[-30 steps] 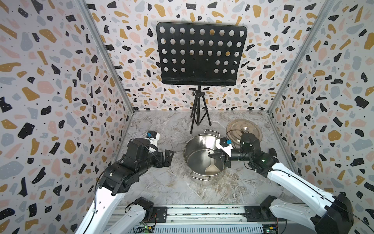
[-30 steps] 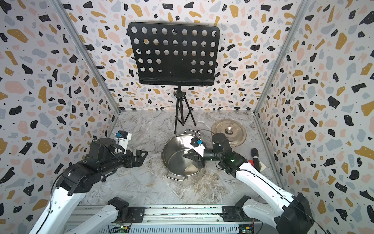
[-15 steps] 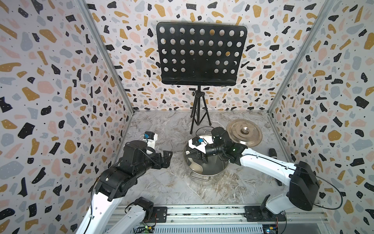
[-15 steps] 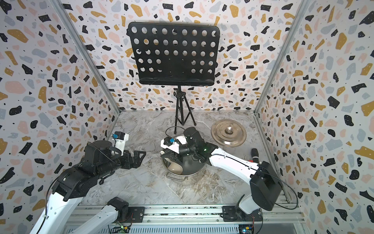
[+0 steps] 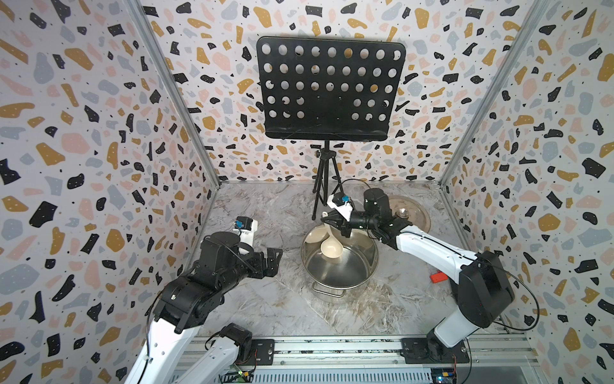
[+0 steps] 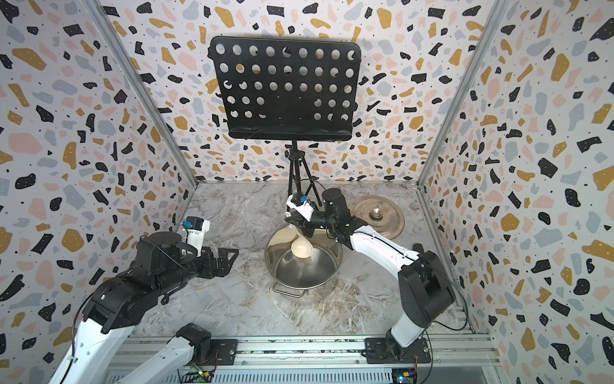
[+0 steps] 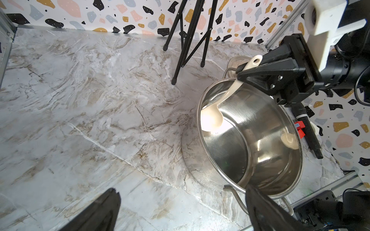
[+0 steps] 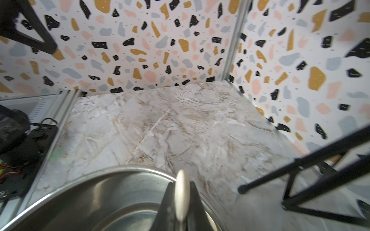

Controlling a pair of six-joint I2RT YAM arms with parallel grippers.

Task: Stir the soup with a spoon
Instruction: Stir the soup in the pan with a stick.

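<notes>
At centre, the ladle (image 5: 330, 247) is clamped by the right gripper (image 5: 332, 224) inside the stockpot (image 5: 347, 274); the left gripper (image 5: 275, 261) is spread wide.

I see a black perforated music stand (image 5: 329, 89) at upper centre, its tripod on the marble table (image 5: 259, 212). A steel lid (image 6: 378, 216) lies right of it, and a small red piece (image 5: 438, 276) sits lower right.

free: floor (image 5: 265, 216) left of pot (image 5: 345, 269) | blocked: tripod legs (image 5: 327, 179) behind; lid (image 5: 415, 216) right
</notes>
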